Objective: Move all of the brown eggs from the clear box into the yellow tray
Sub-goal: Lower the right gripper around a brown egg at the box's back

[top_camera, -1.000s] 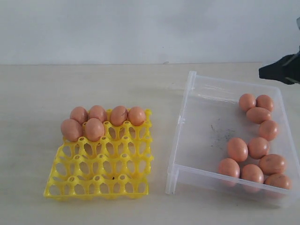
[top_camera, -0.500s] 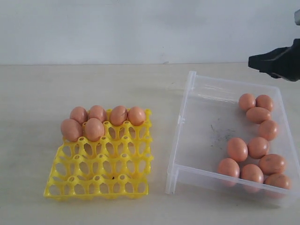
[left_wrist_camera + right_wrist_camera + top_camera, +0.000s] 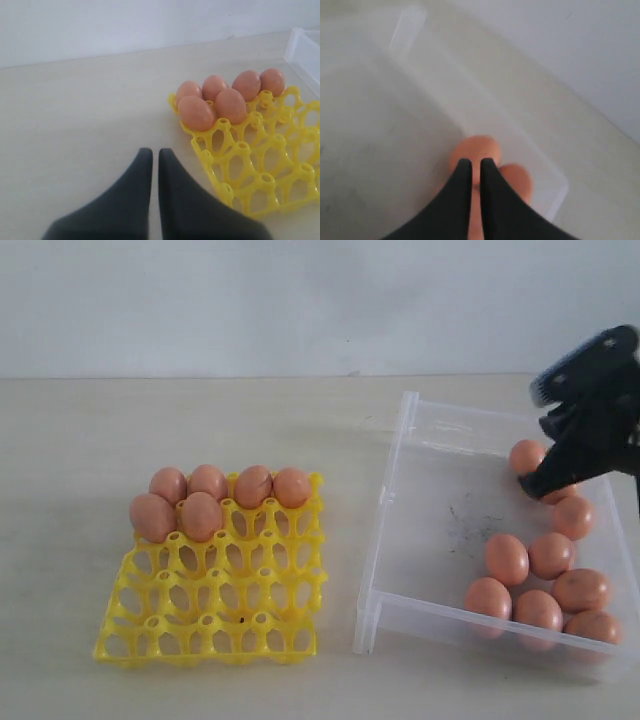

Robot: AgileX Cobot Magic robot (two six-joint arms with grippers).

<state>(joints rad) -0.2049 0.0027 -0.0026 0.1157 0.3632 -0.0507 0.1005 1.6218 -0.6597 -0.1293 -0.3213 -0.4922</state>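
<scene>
Smooth, oval brown eggs (image 3: 507,558) — orange-tinted — lie beneath the right gripper (image 3: 475,161), clenched empty

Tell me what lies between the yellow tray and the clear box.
Nothing: only a bare strip of table separates the yellow tray from the clear box, as the exterior view shows.

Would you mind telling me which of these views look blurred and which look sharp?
Right wrist view: soft throughout, clear box and brown eggs smeared. Exterior view: evenly lit and sharp, only the right gripper blurred. Left wrist view: yellow tray crisp, left gripper soft-edged.
</scene>
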